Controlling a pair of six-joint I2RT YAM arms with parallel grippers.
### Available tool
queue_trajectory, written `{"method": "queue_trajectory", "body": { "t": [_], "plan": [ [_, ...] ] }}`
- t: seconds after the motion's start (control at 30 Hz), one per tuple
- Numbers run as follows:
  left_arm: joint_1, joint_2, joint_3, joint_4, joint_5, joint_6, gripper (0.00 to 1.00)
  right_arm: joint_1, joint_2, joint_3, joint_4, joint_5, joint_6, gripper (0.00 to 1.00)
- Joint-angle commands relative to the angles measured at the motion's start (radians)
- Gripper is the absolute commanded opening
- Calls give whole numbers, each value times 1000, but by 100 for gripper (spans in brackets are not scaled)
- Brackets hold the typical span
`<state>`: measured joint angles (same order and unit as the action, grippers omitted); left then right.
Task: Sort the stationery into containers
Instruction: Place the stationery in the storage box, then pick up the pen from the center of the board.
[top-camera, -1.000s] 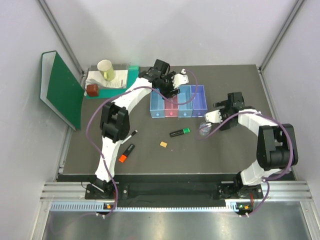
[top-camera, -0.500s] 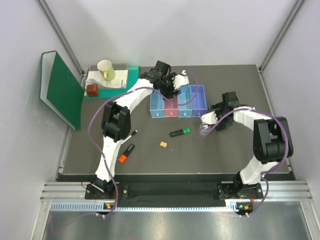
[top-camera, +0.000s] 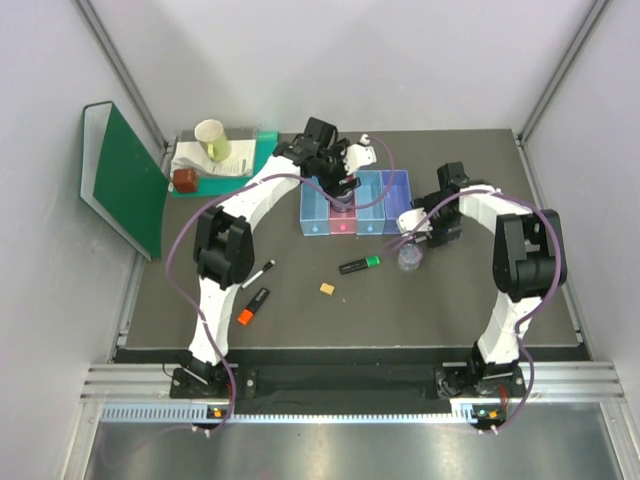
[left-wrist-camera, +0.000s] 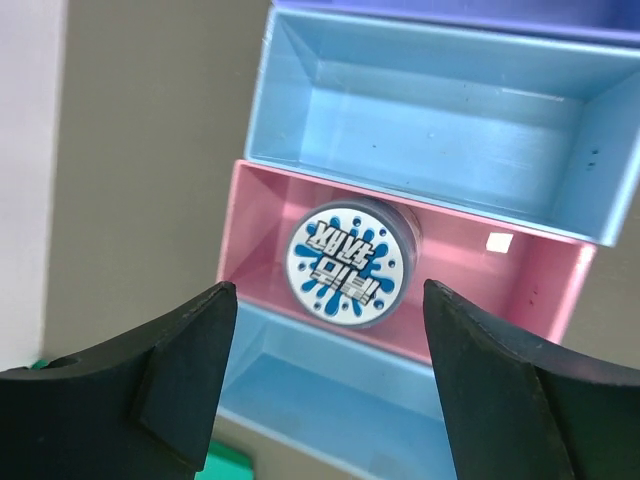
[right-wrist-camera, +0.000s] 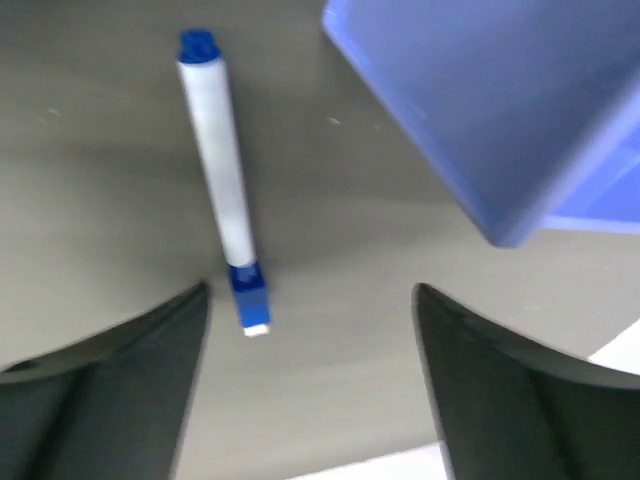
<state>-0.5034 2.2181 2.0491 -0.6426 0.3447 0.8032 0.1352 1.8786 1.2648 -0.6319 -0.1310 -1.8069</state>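
Left gripper (left-wrist-camera: 328, 290) is hanging over the bins with both fingers spread wide and nothing between them. Right below, the round tin (left-wrist-camera: 347, 260) is sitting in the pink bin (left-wrist-camera: 540, 290), lid up, slightly off to one end. Looks sorted to me.

Right gripper (right-wrist-camera: 310, 290) is also gaping open and empty. It's hovering low over a slim white pen (right-wrist-camera: 222, 175) that's lying flat on the table (right-wrist-camera: 350, 400), just beside the corner of the purple bin (right-wrist-camera: 500, 120). My guess is that's the next pick.

Handling-wise, I'm thinking the pen is light, stiff and smooth plastic, so it'll probably want to roll or squirt out of a sloppy pinch. I'd be closing across the white barrel near the middle, fingers crossing its length, not on the little blue end bits. It's thin, so the fingers need to get right down to the table.

From above, the clear tub (top-camera: 410, 259) and the green-capped highlighter (top-camera: 360, 264) are waiting near that arm too. The tub looks light and slick, so I'd be squeezing its sides gently.
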Motion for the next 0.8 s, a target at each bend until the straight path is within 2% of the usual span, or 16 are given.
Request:
{"method": "queue_trajectory", "body": {
  "t": [0.0,0.03,0.07,0.23,0.3,0.4,0.47,0.63,0.77],
  "plan": [
    [-4,-143,-27,20,28,-13,81,7,16,-7,-84,-56,-22,75],
    [-4,-146,-33,17,21,-12,81,7,14,-15,-84,-55,-22,72],
    [-4,-153,-32,14,16,-12,83,7,16,-21,-81,-55,-22,64],
    [-3,-185,-32,14,5,-22,84,7,-2,-87,-48,-53,-20,52],
    [-3,-207,-33,9,5,-27,84,7,-9,-113,-32,-44,-16,41],
    [-1,-239,-40,-6,-1,-29,84,7,-29,-151,-17,-41,-5,32],
    [2,-268,-44,-14,-6,-27,84,6,-61,-177,-12,-41,-2,24],
    [12,-336,-78,-32,-21,-24,85,-2,-162,-263,-14,-33,24,15],
    [17,-400,-130,-29,-32,-32,85,-12,-234,-312,-12,-21,66,0]
  ]
}}
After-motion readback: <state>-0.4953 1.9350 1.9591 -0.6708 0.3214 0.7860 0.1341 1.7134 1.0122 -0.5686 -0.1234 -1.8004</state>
